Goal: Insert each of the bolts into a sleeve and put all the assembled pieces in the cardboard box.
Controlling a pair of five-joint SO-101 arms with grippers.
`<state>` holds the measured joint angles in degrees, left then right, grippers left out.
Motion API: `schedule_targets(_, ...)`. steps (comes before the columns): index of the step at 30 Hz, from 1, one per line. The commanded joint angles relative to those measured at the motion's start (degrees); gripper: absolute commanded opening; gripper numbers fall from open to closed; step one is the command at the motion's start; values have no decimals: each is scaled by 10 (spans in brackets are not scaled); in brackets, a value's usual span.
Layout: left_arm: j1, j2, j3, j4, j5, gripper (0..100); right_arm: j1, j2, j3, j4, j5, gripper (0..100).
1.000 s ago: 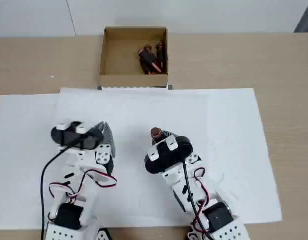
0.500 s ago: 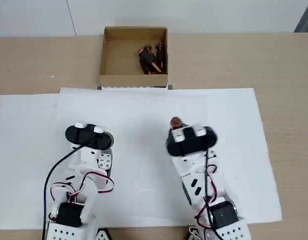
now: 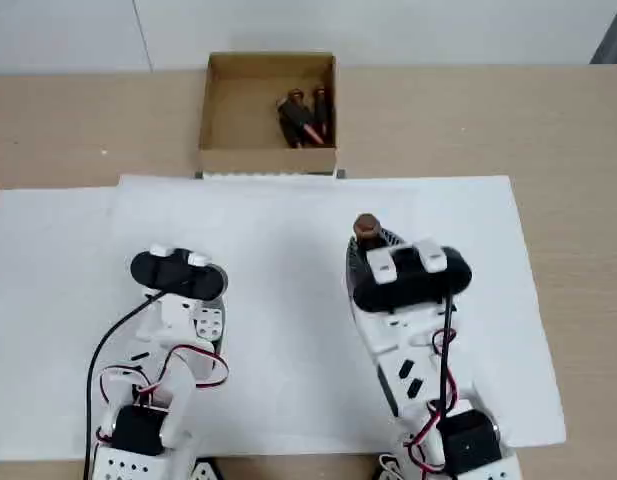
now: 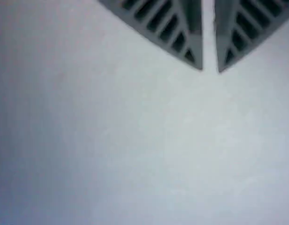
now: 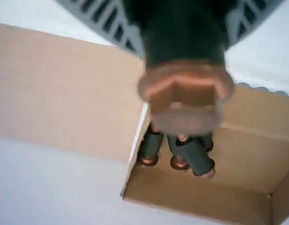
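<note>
The right gripper [image 3: 368,243] is pinching an assembled piece [image 3: 366,227], its fingers clamped on the dark sleeve [image 5: 181,37] so that the copper-coloured bolt head [image 5: 184,96] sticks out past the fingertips. It hangs over the white paper [image 3: 288,230], on the near side of the cardboard box [image 3: 268,160] and a little to the right of it. The box stands on the bare table [image 3: 488,120] at the paper's far edge and holds a small cluster of finished pieces [image 3: 303,118] in its right half (the exact count is hard to make out). The left gripper [image 4: 210,65] is pressed almost together over plain paper, only a thin slit between its fingers, with nothing in it.
</note>
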<state>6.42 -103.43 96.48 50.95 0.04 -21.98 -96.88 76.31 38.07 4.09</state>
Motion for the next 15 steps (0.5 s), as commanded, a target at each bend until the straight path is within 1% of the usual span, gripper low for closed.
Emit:
schedule_targets(1, -2, -6, -3, 4, -4, 6, 4, 95, -102, -16, -27, 4)
schedule_targets(4, -2, -6, -3, 4, -4, 6, 5, 210, -187, -25, -61, 4)
schedule_targets(10, -2, -6, -3, 4, -3, 6, 16, 436, -338, -25, -65, 4)
schedule_targets(15, -3, -6, -2, 3, -3, 6, 36, 584, -462, -25, -65, 4)
